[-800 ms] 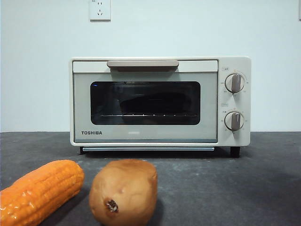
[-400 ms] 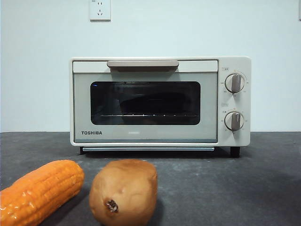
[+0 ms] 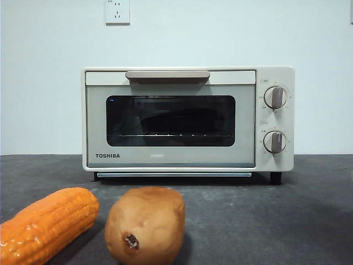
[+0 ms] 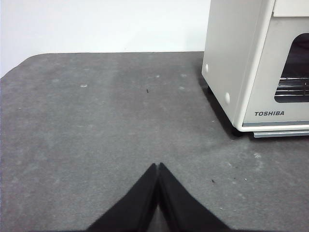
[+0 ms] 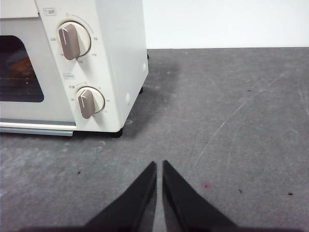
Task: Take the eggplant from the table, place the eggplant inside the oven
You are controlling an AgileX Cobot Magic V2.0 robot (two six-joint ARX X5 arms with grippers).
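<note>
A plain white wall with a socket point(image 3: 117, 11) backs the dark grey bench point(image 3: 276, 221), and across the last second I see nothing shift on it: the front view reads the same frame to frame. The oven point(image 3: 187, 118) stands at the far middle with its door shut, handle point(image 3: 167, 74) up. Behind the dark glass a long dark shape lies on the wire rack, which I take to be the eggplant point(image 3: 176, 118), though the glass is too dim to be sure. Nearest the camera, the corn cob point(image 3: 47, 223) lies at about 8 o'clock and the potato point(image 3: 144, 223) just beside it at about 6 o'clock, apart from each other. The left tool point(image 4: 158, 166) hovers over bare bench with its tips pressed together, holding nothing; the right tool point(image 5: 159, 164) is all but closed, a thin slit between the tips, also empty, near the oven's knob side. With no motion and both arms clear, I judge the task looks done.
</note>
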